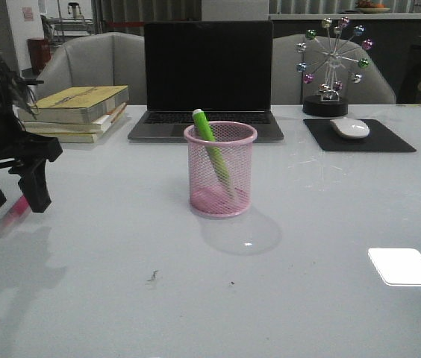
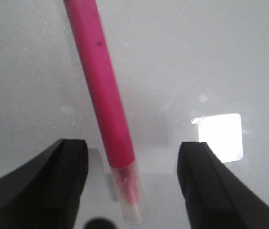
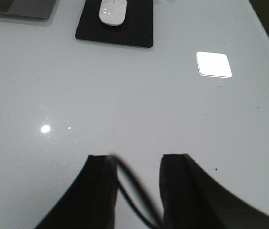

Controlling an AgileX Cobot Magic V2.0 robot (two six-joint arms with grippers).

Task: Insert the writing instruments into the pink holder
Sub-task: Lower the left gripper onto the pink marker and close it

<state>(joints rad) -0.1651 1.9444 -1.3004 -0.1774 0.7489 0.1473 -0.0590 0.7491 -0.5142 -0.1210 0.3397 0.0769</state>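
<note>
The lime green highlighter marker (image 1: 212, 151) leans inside the pink wire-mesh pen cup (image 1: 220, 170) mid-table. The bright pink highlighter marker (image 2: 104, 107) lies on the white table (image 1: 330, 246) between the left gripper's (image 2: 132, 179) spread fingers (not gripped). The right gripper (image 3: 137, 186) is empty, jaws parted.

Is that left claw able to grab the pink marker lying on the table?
Probably yes: the left gripper is open, its fingers either side of the pink marker, with nothing between them.

An office desk setup.
At the glossy white table's (image 1: 106, 298) far edge: open black-screened laptop (image 1: 207, 78), stacked yellow books (image 1: 76, 112), white mouse (image 1: 350, 127) on black mousepad (image 1: 360, 138), grey chairs (image 1: 91, 63) behind.
</note>
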